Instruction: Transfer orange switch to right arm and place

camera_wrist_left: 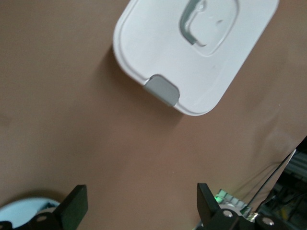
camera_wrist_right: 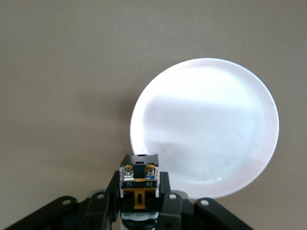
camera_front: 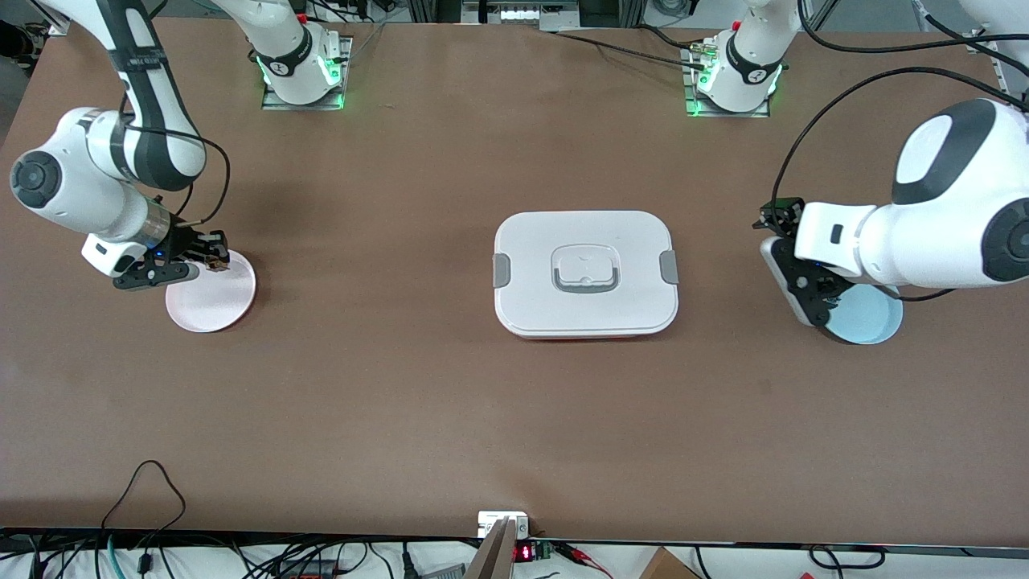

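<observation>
A white lidded container [camera_front: 585, 273] with grey side clips sits mid-table. A pink plate [camera_front: 215, 299] lies toward the right arm's end, a light blue plate [camera_front: 872, 320] toward the left arm's end.

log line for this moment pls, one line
right gripper: shut on orange switch, over pink plate rim | left gripper: open, over blue plate | white lidded box: mid-table

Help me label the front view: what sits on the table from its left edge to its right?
Pink plate, with the right gripper holding the switch over its rim → white lidded box → blue plate, under the open left gripper.
</observation>
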{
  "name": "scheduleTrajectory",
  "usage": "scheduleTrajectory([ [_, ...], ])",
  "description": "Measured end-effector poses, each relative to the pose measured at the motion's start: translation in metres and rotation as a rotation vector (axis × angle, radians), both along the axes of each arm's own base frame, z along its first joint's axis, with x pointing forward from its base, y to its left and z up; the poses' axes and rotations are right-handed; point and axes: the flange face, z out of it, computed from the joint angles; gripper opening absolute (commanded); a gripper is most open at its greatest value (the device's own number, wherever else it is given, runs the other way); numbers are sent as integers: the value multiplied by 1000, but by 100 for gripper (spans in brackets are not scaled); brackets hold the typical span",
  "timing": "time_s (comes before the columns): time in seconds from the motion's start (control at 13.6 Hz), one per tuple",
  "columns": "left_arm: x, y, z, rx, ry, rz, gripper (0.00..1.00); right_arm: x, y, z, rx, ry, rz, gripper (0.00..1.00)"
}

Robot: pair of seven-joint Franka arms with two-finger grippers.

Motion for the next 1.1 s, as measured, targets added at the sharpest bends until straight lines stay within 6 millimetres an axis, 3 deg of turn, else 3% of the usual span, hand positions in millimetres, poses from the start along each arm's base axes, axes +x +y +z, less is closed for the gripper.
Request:
scheduleTrajectory([
  [0.29, -8, 17, 45, 143, 61, 273, 100, 9, -3, -45, -30, -55, 23, 0],
  [0.44, -12, 14, 66, 200, 41, 361, 100, 12, -6, -62, -42, -77, 33, 0],
  [0.51, -14, 9, 74, 237, 13, 380, 100, 12, -7, -68, -45, -78, 34, 5],
  [0.59, -18, 3, 82, 265, -11, 394, 100, 12, -9, -72, -46, -76, 33, 40],
  [0.66, -20, -2, 90, 286, -35, 411, 100, 13, -9, -73, -46, -76, 32, 91],
  [0.73, -22, -3, 99, 308, -66, 435, 100, 14, -10, -72, -47, -79, 31, 100],
  [0.95, -30, 12, 122, 293, -118, 547, 100, 22, -12, -58, -42, -79, 26, 100],
  [1.1, -40, 27, 128, 290, -146, 617, 100, 30, -7, -33, -26, -54, 15, 100],
])
